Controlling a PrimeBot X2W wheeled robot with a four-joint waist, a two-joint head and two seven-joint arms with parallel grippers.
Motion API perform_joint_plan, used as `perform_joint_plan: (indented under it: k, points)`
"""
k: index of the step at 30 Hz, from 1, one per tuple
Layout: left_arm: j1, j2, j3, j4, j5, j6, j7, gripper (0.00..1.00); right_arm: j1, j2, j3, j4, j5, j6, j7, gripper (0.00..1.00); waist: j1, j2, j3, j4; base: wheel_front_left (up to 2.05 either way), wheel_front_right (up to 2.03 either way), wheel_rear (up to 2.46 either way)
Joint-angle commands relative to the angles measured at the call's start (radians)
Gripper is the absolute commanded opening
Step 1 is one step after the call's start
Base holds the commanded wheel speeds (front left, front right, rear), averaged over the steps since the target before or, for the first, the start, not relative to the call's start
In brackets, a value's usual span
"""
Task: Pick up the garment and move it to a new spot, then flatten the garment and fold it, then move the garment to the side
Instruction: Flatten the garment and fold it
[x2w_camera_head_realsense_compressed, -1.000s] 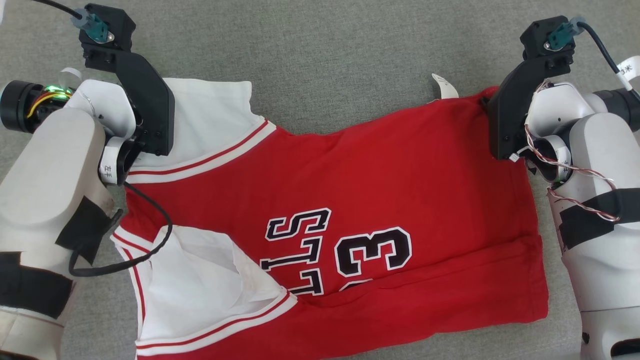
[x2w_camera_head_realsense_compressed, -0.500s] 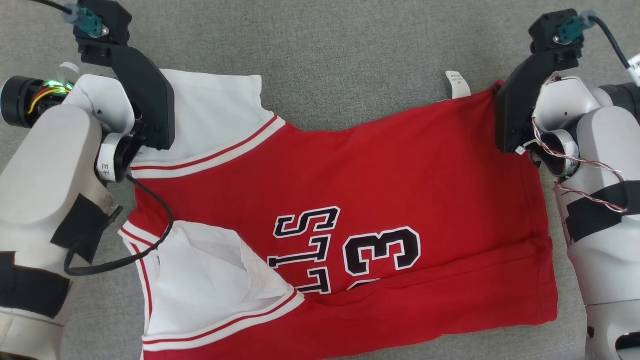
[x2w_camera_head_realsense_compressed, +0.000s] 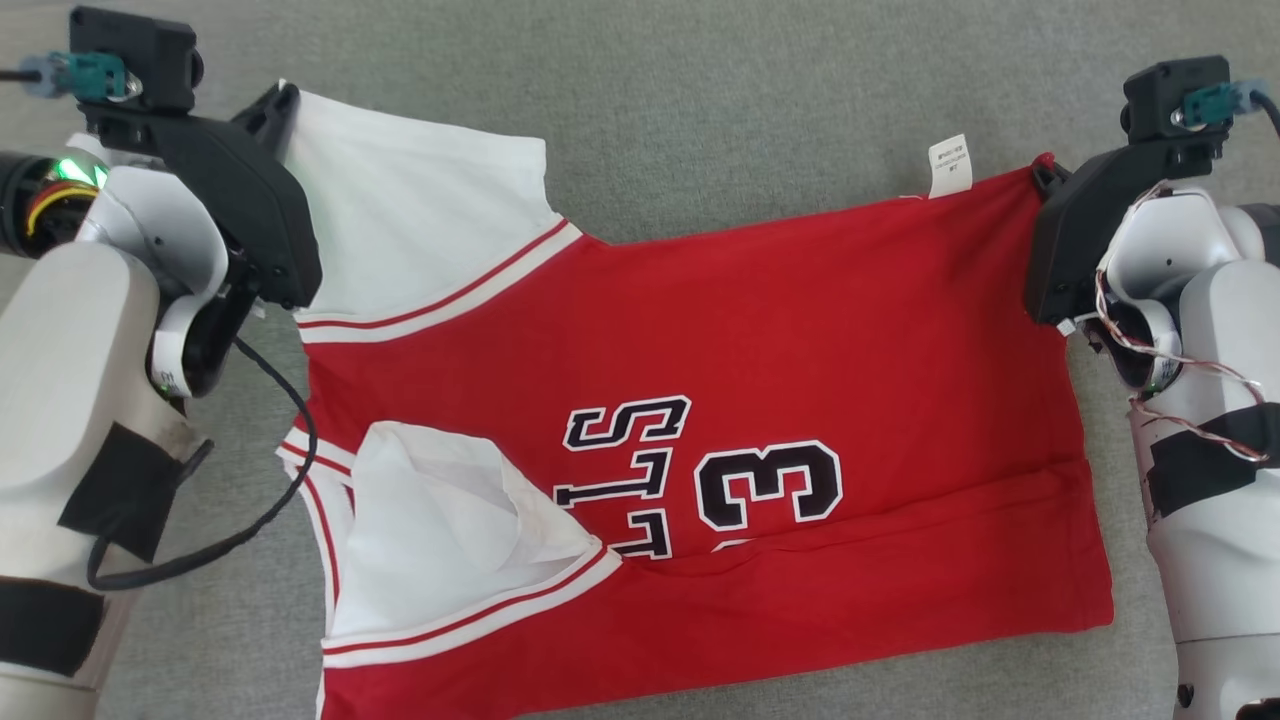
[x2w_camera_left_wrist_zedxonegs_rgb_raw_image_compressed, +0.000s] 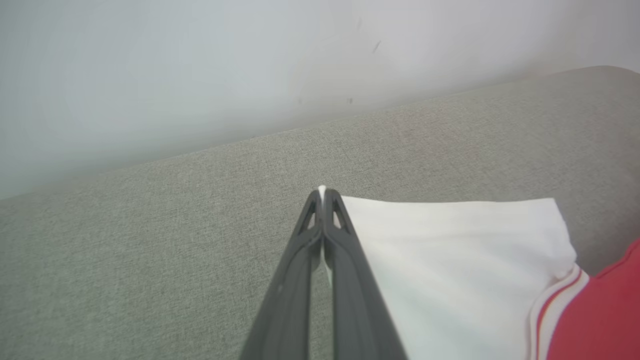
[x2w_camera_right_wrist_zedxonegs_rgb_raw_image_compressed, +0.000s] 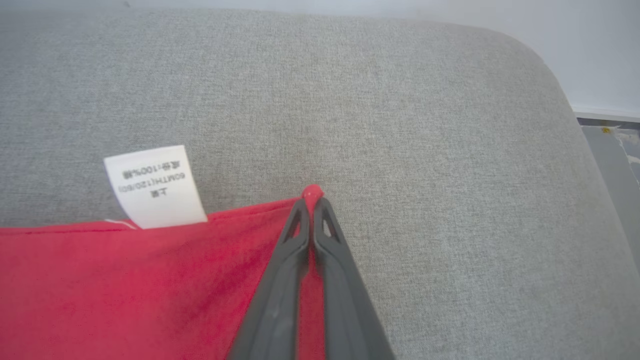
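The garment (x2w_camera_head_realsense_compressed: 720, 340) is a red jersey with white sleeves, striped trim and black lettering, spread across the grey cushion. My left gripper (x2w_camera_head_realsense_compressed: 283, 96) is shut on the far corner of its white sleeve (x2w_camera_left_wrist_zedxonegs_rgb_raw_image_compressed: 450, 250), with white cloth pinched at the tips of the left gripper (x2w_camera_left_wrist_zedxonegs_rgb_raw_image_compressed: 322, 192). At the far right, my right gripper (x2w_camera_head_realsense_compressed: 1042, 170) is shut on the jersey's red hem corner (x2w_camera_right_wrist_zedxonegs_rgb_raw_image_compressed: 280, 220); a bit of red cloth pokes out past the tips of the right gripper (x2w_camera_right_wrist_zedxonegs_rgb_raw_image_compressed: 312, 195). A white care label (x2w_camera_right_wrist_zedxonegs_rgb_raw_image_compressed: 155, 186) sticks out beside it.
The grey cushion (x2w_camera_head_realsense_compressed: 700, 100) stretches beyond the jersey toward a pale wall (x2w_camera_left_wrist_zedxonegs_rgb_raw_image_compressed: 250, 65). Its rounded right end (x2w_camera_right_wrist_zedxonegs_rgb_raw_image_compressed: 575, 150) drops to a floor strip. A black cable (x2w_camera_head_realsense_compressed: 270, 480) loops from my left arm over the jersey's near sleeve.
The right gripper has shut on the red hem corner. Both grippers have risen, pulling the jersey's far edge taut; the white sleeve corner is stretched out further.
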Motion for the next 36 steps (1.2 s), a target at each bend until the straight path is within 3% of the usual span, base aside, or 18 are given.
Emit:
perform_joint_plan:
  k: [1, 7, 14, 20, 26, 29, 36]
  points:
    - [0.017, 0.001, 0.001, -0.004, -0.008, -0.004, -0.008, 0.00, 0.016, 0.009, -0.005, 0.005, -0.010, -0.003, -0.019, 0.00, -0.0001, -0.0001, -0.028, 0.018, 0.00, 0.00, 0.00]
    - [0.082, 0.004, 0.001, -0.038, -0.032, -0.026, -0.061, 0.00, 0.054, 0.016, -0.008, 0.021, -0.021, -0.003, -0.080, 0.00, -0.0001, -0.0001, -0.081, 0.034, 0.00, 0.00, 0.00]
    - [0.268, 0.016, 0.000, -0.175, -0.079, -0.033, -0.135, 0.00, 0.180, -0.025, 0.003, -0.046, 0.036, -0.003, -0.104, 0.00, -0.0001, -0.0001, -0.147, 0.056, 0.00, 0.00, 0.00]
    - [0.485, 0.023, 0.029, -0.387, -0.139, 0.021, -0.175, 0.00, 0.311, -0.039, -0.040, -0.136, 0.041, -0.003, -0.109, 0.00, -0.0001, -0.0001, -0.181, 0.066, 0.00, 0.00, 0.00]
    - [0.712, 0.027, 0.058, -0.580, -0.180, 0.101, -0.216, 0.00, 0.424, -0.004, -0.103, -0.206, 0.033, -0.003, -0.099, 0.00, -0.0001, -0.0001, -0.191, 0.078, 0.00, 0.00, 0.00]
    - [0.805, 0.021, 0.066, -0.632, -0.199, 0.132, -0.237, 0.00, 0.466, 0.003, -0.128, -0.236, 0.027, -0.003, -0.095, 0.00, -0.0001, -0.0001, -0.192, 0.089, 0.00, 0.00, 0.00]
    - [0.915, -0.011, 0.064, -0.667, -0.224, 0.156, -0.278, 0.00, 0.551, 0.016, -0.195, -0.309, 0.021, -0.003, -0.084, 0.00, -0.0001, -0.0001, -0.204, 0.117, 0.00, 0.00, 0.00]
